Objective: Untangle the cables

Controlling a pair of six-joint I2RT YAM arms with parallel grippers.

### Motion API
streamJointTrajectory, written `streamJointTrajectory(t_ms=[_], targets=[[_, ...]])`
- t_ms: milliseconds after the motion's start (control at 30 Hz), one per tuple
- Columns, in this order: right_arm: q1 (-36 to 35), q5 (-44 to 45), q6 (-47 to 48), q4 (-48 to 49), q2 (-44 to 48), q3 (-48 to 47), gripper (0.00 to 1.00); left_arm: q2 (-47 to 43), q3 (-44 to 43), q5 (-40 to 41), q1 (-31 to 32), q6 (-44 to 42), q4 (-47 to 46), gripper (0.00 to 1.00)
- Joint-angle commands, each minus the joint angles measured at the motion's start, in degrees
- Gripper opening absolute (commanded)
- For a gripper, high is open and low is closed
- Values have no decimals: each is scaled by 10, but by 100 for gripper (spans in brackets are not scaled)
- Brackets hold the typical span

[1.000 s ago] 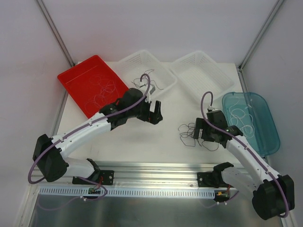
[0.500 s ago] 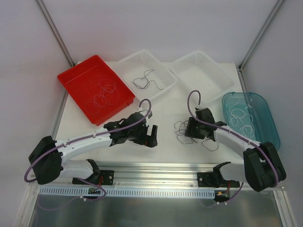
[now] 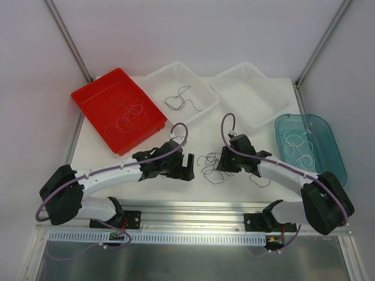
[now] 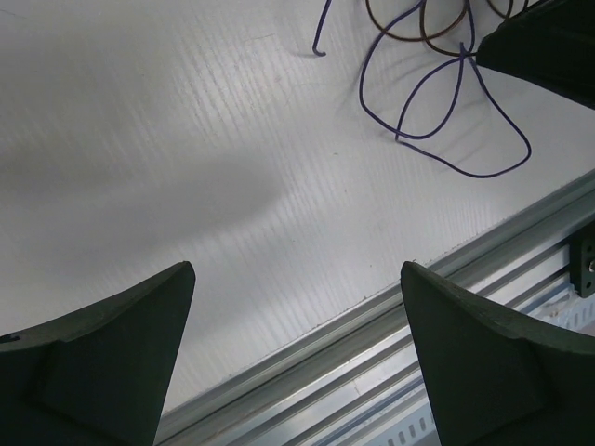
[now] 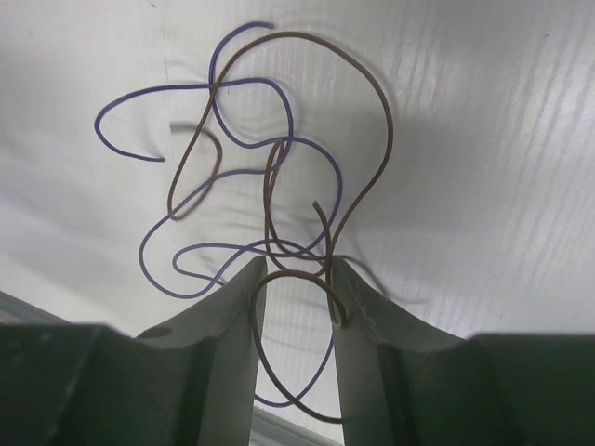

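A tangle of thin cables (image 3: pixel 211 164) lies on the white table between the two arms. In the right wrist view it is a brown cable (image 5: pixel 372 93) looped through a purple cable (image 5: pixel 186 87). My right gripper (image 3: pixel 222 164) (image 5: pixel 297 265) has closed to a narrow gap on a loop of the brown cable, which touches both fingers. My left gripper (image 3: pixel 188 167) (image 4: pixel 297 271) hovers wide open and holds nothing. It is low over the table's front edge, just left of the tangle. The left wrist view shows purple loops (image 4: pixel 437 102) at its upper right.
A red tray (image 3: pixel 88 96) with pale cables sits at the back left. Two white baskets (image 3: pixel 158 76) (image 3: pixel 258 88) stand behind; the left one holds a dark cable. A teal tray (image 3: pixel 334 146) with white cables is at the right. An aluminium rail (image 3: pixel 193 208) runs along the front edge.
The right gripper closed on the tangle and dragged it left toward the table's middle. The left arm drew back from the baskets to the front edge beside the tangle.
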State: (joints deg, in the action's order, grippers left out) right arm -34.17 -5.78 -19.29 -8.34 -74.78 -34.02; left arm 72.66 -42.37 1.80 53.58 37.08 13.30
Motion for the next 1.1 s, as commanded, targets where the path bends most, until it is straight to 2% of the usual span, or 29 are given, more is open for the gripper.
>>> streamJointTrajectory(t_ms=[0, 300, 800, 900, 967, 1000, 1033, 1067], targets=[[-1, 38, -2, -32, 37, -25, 37, 35, -28, -2, 4, 16, -29, 93], [-1, 72, 6, -57, 53, -20, 38, 142, -91, -33, 41, 18, -74, 88], [-1, 67, 0, -51, 56, -7, 32, 293, -171, 17, 64, 2, -99, 69], [-1, 65, -4, -48, 56, -3, 31, 310, -174, 32, 66, 5, -101, 60], [-2, 64, -4, -47, 57, -2, 31, 316, -171, 40, 67, 11, -102, 51], [-2, 62, -5, -47, 58, -1, 30, 318, -170, 42, 67, 12, -102, 45], [-1, 63, -4, -47, 59, 1, 30, 319, -168, 43, 67, 12, -103, 32], [-1, 64, -3, -47, 60, 1, 29, 319, -163, 48, 67, 13, -103, 25]])
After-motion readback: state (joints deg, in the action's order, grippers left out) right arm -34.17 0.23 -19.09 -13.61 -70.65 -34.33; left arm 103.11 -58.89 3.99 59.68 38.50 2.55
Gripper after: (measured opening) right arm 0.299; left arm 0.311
